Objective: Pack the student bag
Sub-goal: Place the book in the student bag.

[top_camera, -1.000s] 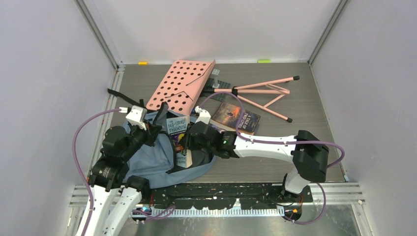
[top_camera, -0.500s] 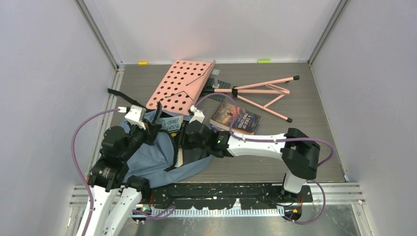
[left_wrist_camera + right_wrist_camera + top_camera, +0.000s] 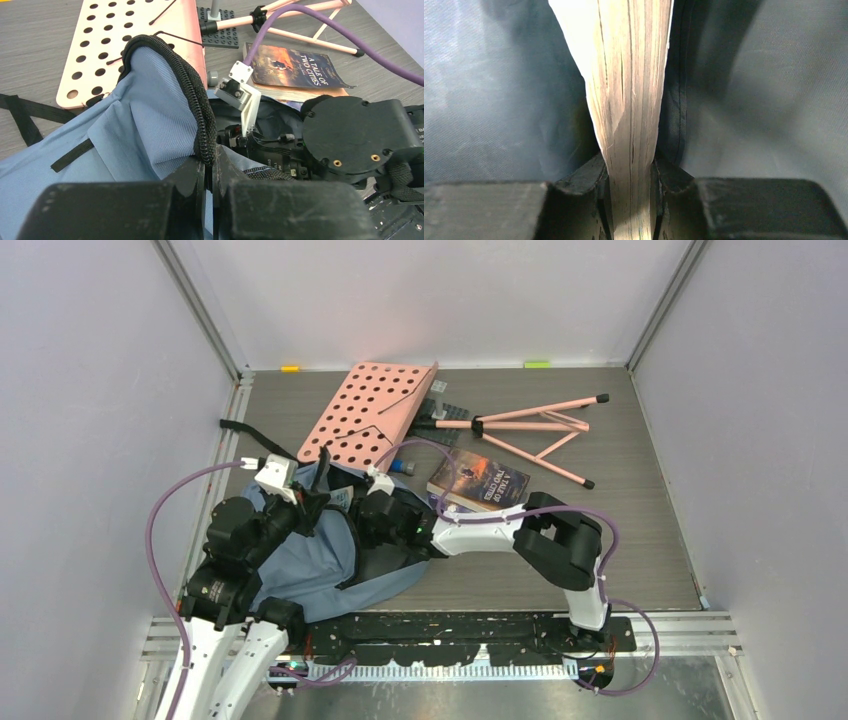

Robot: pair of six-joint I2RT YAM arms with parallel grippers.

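Observation:
The student bag [image 3: 300, 565], soft blue-grey with black zipper trim, lies at the near left with its mouth facing right. My left gripper [image 3: 209, 161] is shut on the bag's black zipper rim [image 3: 192, 85] and holds that edge up. My right gripper [image 3: 630, 167] is inside the bag, shut on a thick paperback book [image 3: 629, 75] whose cream page edges run up between the fingers [image 3: 584, 175]. Grey lining surrounds the book on both sides. From above, the right wrist [image 3: 385, 515] sits in the bag's mouth, and the fingers and most of the book are hidden.
A pink perforated board [image 3: 370, 415] lies just behind the bag, with a pink tripod stand [image 3: 540, 430] and a black studded plate [image 3: 447, 410] to its right. A second book, A Tale of Two Cities [image 3: 480, 480], lies right of the bag. A black strap [image 3: 240, 435] trails at the far left.
My right arm has pushed left and deeper into the bag with the book, whose cover has nearly vanished from the top view. The left gripper has kept its hold on the rim.

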